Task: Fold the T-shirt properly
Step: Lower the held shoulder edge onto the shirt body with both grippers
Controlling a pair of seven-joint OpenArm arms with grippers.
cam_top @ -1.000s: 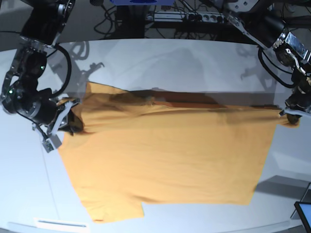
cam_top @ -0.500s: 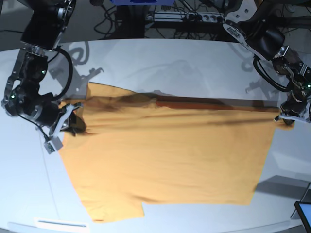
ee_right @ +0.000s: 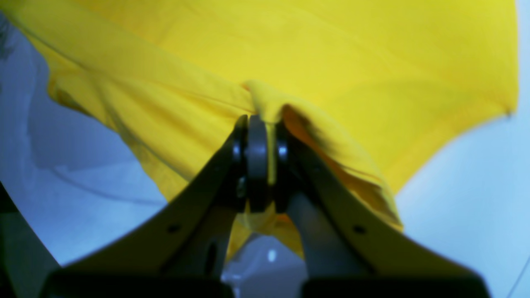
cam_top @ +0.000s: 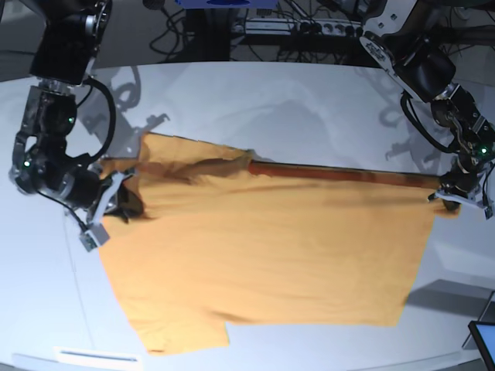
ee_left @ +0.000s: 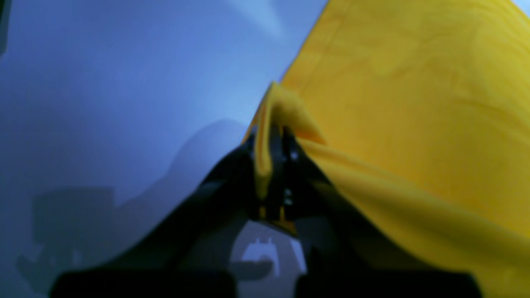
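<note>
Both my claws, left gripper [ee_left: 271, 165] and right gripper [ee_right: 261, 161], stay clamped on the big soft orange-yellow cloth T-shirt [cam_top: 263, 255]; far edge now lifted taut, fold's starting.

A pale table [cam_top: 294, 100], tangled cables [cam_top: 302, 31] behind it, a screen corner [cam_top: 484, 340] at the lower right.

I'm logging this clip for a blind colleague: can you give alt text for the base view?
An orange-yellow T-shirt lies spread on a pale table, its far edge lifted and stretched between two robot arms. The right gripper, at the picture's left, and the left gripper, at its right, are each shut on the cloth.
</note>
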